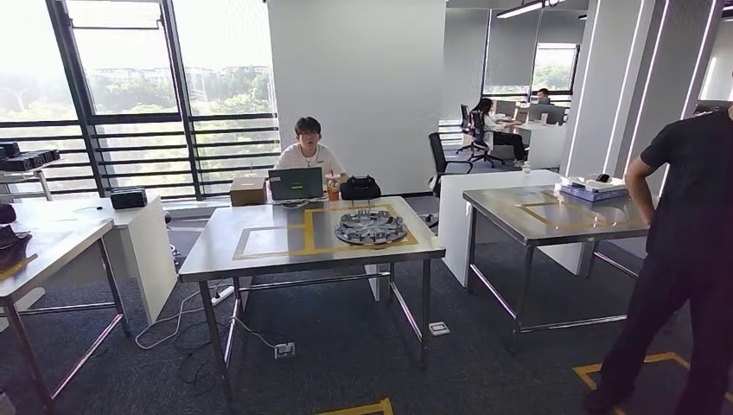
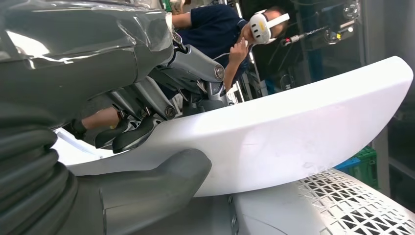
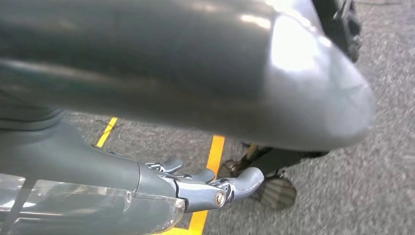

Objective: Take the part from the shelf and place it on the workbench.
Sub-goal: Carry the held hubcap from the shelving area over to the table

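I see the steel-topped bench (image 1: 259, 259) with yellow tape outlines ahead; the long white curved plastic panel (image 2: 293, 132) sits in my left hand (image 2: 142, 122), thumb under, dark fingers over one end; it looks stiff, light, smooth and likely slippery, so I'd grip nearer its middle; my right hand (image 3: 195, 183) hangs loosely curled, holding nothing; I read no writing.
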Motion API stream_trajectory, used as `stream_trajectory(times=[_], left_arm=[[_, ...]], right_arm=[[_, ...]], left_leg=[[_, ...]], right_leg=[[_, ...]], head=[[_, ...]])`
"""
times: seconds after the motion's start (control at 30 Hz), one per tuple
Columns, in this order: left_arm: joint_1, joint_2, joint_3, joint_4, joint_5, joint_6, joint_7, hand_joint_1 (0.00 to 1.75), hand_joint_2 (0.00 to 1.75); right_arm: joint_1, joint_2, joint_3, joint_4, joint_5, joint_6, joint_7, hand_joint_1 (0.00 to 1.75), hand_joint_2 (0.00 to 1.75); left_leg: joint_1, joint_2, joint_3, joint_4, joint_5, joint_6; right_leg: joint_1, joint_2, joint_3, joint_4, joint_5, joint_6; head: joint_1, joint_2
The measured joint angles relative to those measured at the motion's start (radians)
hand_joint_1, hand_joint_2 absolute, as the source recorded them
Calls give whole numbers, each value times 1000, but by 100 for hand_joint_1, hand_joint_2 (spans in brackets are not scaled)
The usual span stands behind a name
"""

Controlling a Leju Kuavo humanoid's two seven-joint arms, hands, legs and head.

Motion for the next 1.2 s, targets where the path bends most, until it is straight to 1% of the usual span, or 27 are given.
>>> stream_trajectory(times=[0.07, 0.1, 0.13, 0.17, 0.2, 0.23, 0.27, 0.3, 0.33, 0.4, 0.47, 0.53, 0.6, 0.63, 0.67, 0.7, 0.77, 0.8, 0.83, 0.9, 0.93, 1.0, 1.03, 1.1, 1.13, 1.17, 1.2], left_arm=[[0, 0, -2, 1, -6, -3, 0, 175, 175], [1, 0, -3, 1, -7, -5, 0, 175, 175], [2, 0, -4, 2, -9, -5, 0, 175, 175], [2, 0, -5, 2, -10, -5, 0, 175, 175], [1, 0, -5, 2, -10, -5, 0, 175, 175], [1, 0, -5, 2, -10, -5, 0, 175, 175], [1, 0, -6, 2, -11, -5, 0, 175, 175], [0, 0, -6, 2, -11, -4, 0, 175, 175], [-2, 1, -6, 2, -12, -3, 1, 175, 175], [-4, 1, -7, 1, -13, -1, 2, 175, 175], [-6, 2, -7, -1, -13, 2, 2, 175, 175], [-8, 2, -7, -3, -13, 4, 2, 175, 175], [-8, 2, -8, -4, -13, 4, 2, 175, 175], [-7, 2, -8, -4, -13, 5, 2, 175, 175], [-7, 3, -9, -4, -13, 5, 2, 175, 175], [-7, 3, -9, -4, -13, 5, 3, 175, 175], [-9, 3, -9, -6, -13, 6, 5, 175, 175], [-11, 3, -9, -7, -13, 6, 6, 175, 175], [-13, 3, -9, -8, -12, 6, 8, 175, 175], [-16, 3, -8, -9, -12, 7, 10, 175, 175], [-16, 2, -8, -11, -12, 7, 10, 175, 175], [-20, 1, -7, -15, -11, 6, 11, 175, 175], [-23, 0, -6, -16, -11, 5, 11, 175, 175], [-25, 0, -7, -16, -11, 4, 12, 175, 175], [-23, 0, -8, -16, -11, 4, 12, 175, 175], [-22, 0, -9, -16, -11, 4, 12, 175, 175], [-22, 0, -9, -16, -11, 4, 12, 175, 175]], right_arm=[[1, -4, 0, 2, 0, 0, 0, 0, 0], [2, -7, 0, 3, -1, -1, 0, 0, 0], [2, -9, 0, 4, -2, -2, -1, 0, 0], [3, -11, 0, 5, -3, -3, -2, 0, 0], [3, -12, 0, 6, -3, -5, -3, 0, 0], [2, -13, 0, 6, -3, -7, -5, 0, 0], [2, -14, 0, 7, -3, -9, -7, 0, 0], [1, -14, 0, 8, -4, -11, -8, 0, 0], [0, -15, 0, 9, -4, -12, -9, 0, 0], [0, -16, 0, 12, -4, -13, -12, 0, 0], [0, -17, 0, 15, -4, -13, -14, 0, 0], [0, -18, 0, 18, -4, -13, -15, 0, 0], [0, -19, 0, 19, -5, -13, -16, 0, 0], [1, -19, 0, 20, -6, -13, -16, 0, 0], [1, -19, 0, 21, -6, -13, -16, 0, 0], [2, -19, 0, 21, -6, -13, -17, 0, 0], [2, -18, 0, 23, -8, -14, -19, 0, 0], [1, -17, 0, 25, -10, -15, -20, 0, 0], [0, -16, 0, 26, -11, -17, -21, 0, 0], [-2, -15, 0, 28, -12, -20, -22, 0, 0], [-3, -15, 0, 29, -12, -21, -23, 0, 0], [-5, -16, 0, 30, -12, -21, -25, 0, 0], [-6, -16, 1, 30, -12, -21, -26, 0, 0], [-5, -18, 1, 31, -12, -21, -27, 0, 0], [-5, -20, 1, 31, -12, -21, -27, 0, 0], [-4, -22, 1, 31, -12, -21, -27, 0, 0], [-3, -22, 1, 32, -12, -21, -27, 0, 0]], left_leg=[[-3, 0, 7, -8, 1, 6], [-6, -1, 8, -7, -1, 8], [-9, -3, 9, -6, -4, 10], [-11, -5, 12, -5, -7, 9], [-11, -6, 17, -3, -12, 8], [-12, -7, 21, 0, -18, 6], [-14, -8, 24, 6, -26, 1], [-16, -8, 26, 13, -34, -3], [-18, -8, 25, 19, -41, -8], [-19, -7, 24, 25, -51, -15], [-16, -6, 19, 42, -65, -25], [-6, -5, -23, 128, -104, -43], [7, -4, -103, 263, -148, -58], [13, -3, -136, 306, -150, -63], [17, -2, -152, 313, -134, -65], [19, -1, -147, 281, -98, -64], [19, 0, -95, 145, -12, -57], [16, 1, -70, 86, 11, -51], [12, 1, -54, 49, 19, -45], [5, 1, -46, 31, 8, -34], [7, 0, -36, 20, 9, -28], [10, -1, -6, -9, 15, -14], [11, 0, 9, -21, 17, -8], [5, 0, 20, -24, 9, 0], [2, -2, 24, -24, 4, 2], [0, -3, 30, -23, -2, 3], [-2, -5, 37, -22, -10, 2]], right_leg=[[1, 0, -69, 125, -48, -7], [2, 0, -107, 189, -66, -7], [2, 0, -133, 226, -71, -4], [3, 0, -139, 223, -59, 2], [3, -1, -122, 178, -31, 9], [3, -1, -90, 106, 4, 16], [5, -1, -58, 38, 32, 16], [6, 0, -32, -14, 52, 11], [7, 0, -19, -39, 58, 3], [9, 1, -13, -44, 56, -14], [4, 2, -7, -46, 51, -24], [0, 3, 3, -47, 45, -34], [-1, 3, 10, -47, 37, -38], [-1, 3, 14, -47, 33, -38], [-1, 4, 20, -47, 28, -36], [-1, 5, 28, -47, 23, -34], [-1, 7, 44, -49, 13, -29], [0, 7, 50, -50, 9, -25], [0, 7, 52, -52, 5, -21], [0, 5, 56, -60, 1, -9], [0, 3, 60, -63, -1, -4], [3, -1, 52, -33, -15, -2], [5, -1, 29, 12, -31, -5], [5, -1, -53, 146, -72, -11], [5, -1, -92, 197, -81, -9], [5, -1, -117, 217, -74, -4], [5, -1, -120, 195, -48, 4]], head=[[2, 0], [4, 0], [4, 0], [5, 0], [6, 0], [7, 0], [8, 0], [8, 0], [7, 0], [6, 0], [5, 0], [2, 0], [0, 0], [-1, 0], [-1, 0], [-2, 0], [-2, 0], [-2, 0], [-2, 0], [-2, 0], [-2, 1], [0, 0], [2, 0], [5, 0], [7, 0], [8, 0], [9, 0]])
